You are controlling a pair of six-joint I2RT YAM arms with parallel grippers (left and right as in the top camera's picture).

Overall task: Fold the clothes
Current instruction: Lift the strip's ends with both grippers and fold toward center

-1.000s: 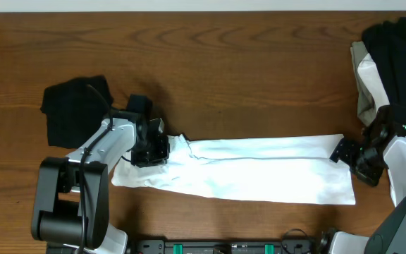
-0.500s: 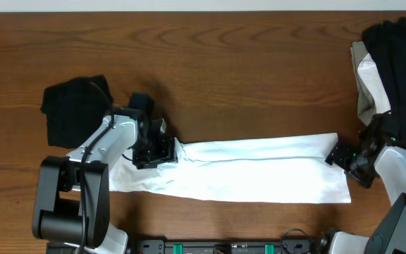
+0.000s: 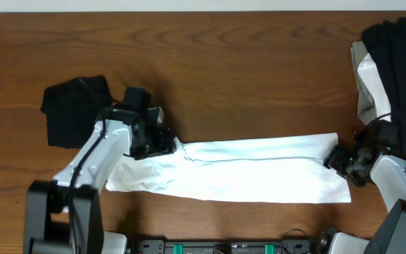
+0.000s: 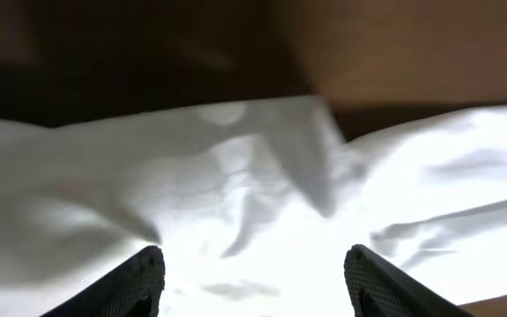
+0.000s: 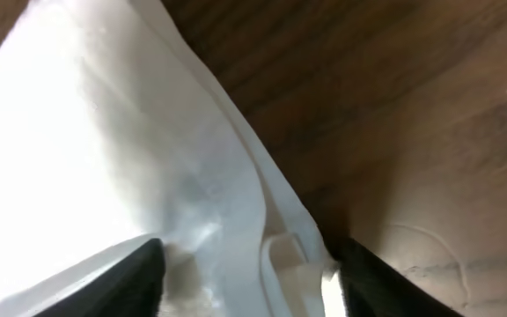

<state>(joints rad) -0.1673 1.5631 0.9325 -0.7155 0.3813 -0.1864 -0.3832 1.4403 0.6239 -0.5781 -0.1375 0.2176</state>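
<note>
The clothes here are chiefly a white garment (image 3: 259,169), folded into a long strip across the front of the table. My left gripper (image 3: 166,144) hovers over its rumpled left part. In the left wrist view the left gripper (image 4: 253,264) is open, with only white fabric (image 4: 236,176) below the wide-apart fingers. My right gripper (image 3: 338,159) sits at the strip's right end. In the right wrist view the right gripper (image 5: 249,264) is open, and the layered fabric edge (image 5: 236,158) lies between its fingers.
A folded black garment (image 3: 72,109) lies at the left, just behind the left arm. A pile of black (image 3: 400,56) and pale garments (image 3: 366,81) sits at the back right corner, near the right arm. The wooden table (image 3: 245,77) stretches behind the strip.
My left gripper has opened and let go of the strip's left end, lifting slightly. My right gripper has slid left onto the strip's right end and its jaws have narrowed around the edge.
</note>
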